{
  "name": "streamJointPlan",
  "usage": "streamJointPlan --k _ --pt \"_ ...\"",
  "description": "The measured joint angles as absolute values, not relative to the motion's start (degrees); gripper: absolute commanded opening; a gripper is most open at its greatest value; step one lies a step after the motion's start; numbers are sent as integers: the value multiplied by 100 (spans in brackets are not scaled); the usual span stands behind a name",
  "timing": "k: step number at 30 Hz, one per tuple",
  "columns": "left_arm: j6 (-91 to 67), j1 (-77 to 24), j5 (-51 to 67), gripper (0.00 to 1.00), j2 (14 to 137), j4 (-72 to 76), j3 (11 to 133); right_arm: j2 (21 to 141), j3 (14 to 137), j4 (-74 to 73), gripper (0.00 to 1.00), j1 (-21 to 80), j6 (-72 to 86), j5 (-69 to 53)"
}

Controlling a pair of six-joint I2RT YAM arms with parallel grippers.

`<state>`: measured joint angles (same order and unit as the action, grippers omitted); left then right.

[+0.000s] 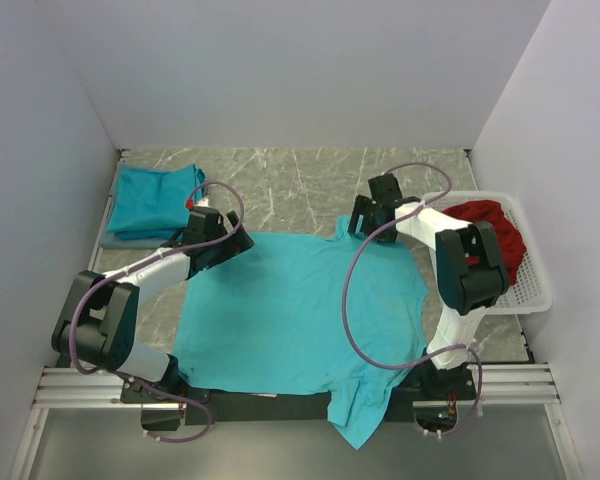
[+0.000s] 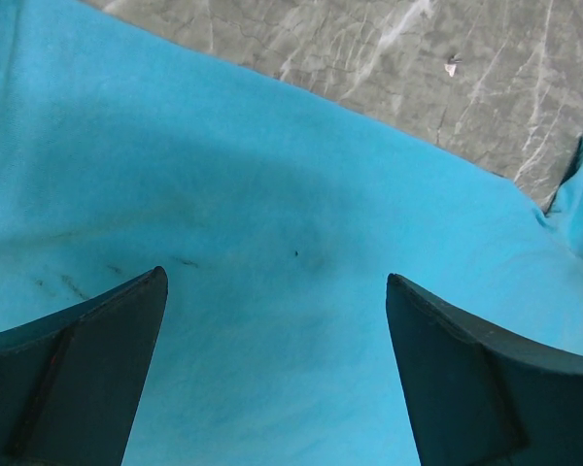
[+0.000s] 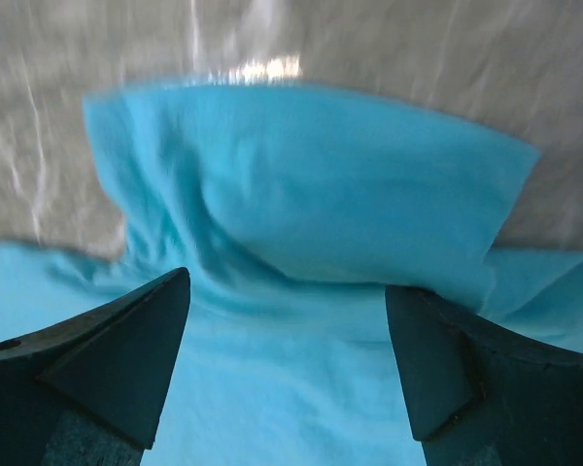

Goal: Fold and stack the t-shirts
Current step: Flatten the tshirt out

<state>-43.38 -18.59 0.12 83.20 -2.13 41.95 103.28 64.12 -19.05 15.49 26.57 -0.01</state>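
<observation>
Left hand (image 1: 228, 238): spread, empty, low over the far-left edge of the flat shirt (image 1: 300, 310). Right hand (image 1: 365, 222): spread, empty, over its far-right sleeve. It lies unfolded in the middle of the worktop (image 1: 300, 180). Folded shirt (image 1: 155, 200) sits far left. Judged: one done, this fold not begun, stacking left.

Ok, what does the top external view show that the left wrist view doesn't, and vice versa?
Top external only: the folded t-shirt far left, the white basket with red cloth, the right claw. Left wrist only: faint dark marks on the spread t-shirt, a white fleck on the table. Both: that t-shirt, the table, the open left claw.
</observation>
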Motion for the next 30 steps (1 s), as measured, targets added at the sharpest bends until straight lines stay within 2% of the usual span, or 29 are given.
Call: streamJointPlan --k 8,11,15,22,30 --pt "-4335 -1857 69 99 8545 -115 4049 11362 8226 -2088 88 1175 2563 156" --pt "-4335 -1859 99 99 8530 -89 4049 11443 8479 -2163 88 1100 2488 115" --pt "-4338 -1859 169 100 8405 -64 4049 11083 8285 -2174 88 1090 2397 51" --pt "-4340 -1859 172 99 8250 -21 4049 10073 7242 -2182 88 1245 2298 -12" --pt "-4388 -1859 176 99 8431 23 4049 10350 6886 -2451 88 1315 2268 32"
